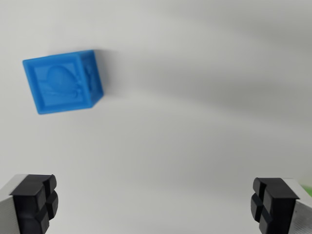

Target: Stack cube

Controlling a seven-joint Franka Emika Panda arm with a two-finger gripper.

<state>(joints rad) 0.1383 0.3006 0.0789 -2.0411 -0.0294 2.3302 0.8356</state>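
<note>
A blue cube (63, 81) with an embossed figure on its top face rests on the white surface in the upper left of the wrist view, slightly blurred. My gripper (153, 202) is open, its two black fingertips at the bottom corners of the picture with nothing between them. The left fingertip (35, 202) sits below the cube and well apart from it. The right fingertip (273, 204) is far to the wrist view's right of the cube. No second cube shows in this view.
The white tabletop (195, 122) fills the picture, crossed by soft grey shadows in the upper right. A sliver of something green (307, 189) peeks in at the right edge beside the right finger.
</note>
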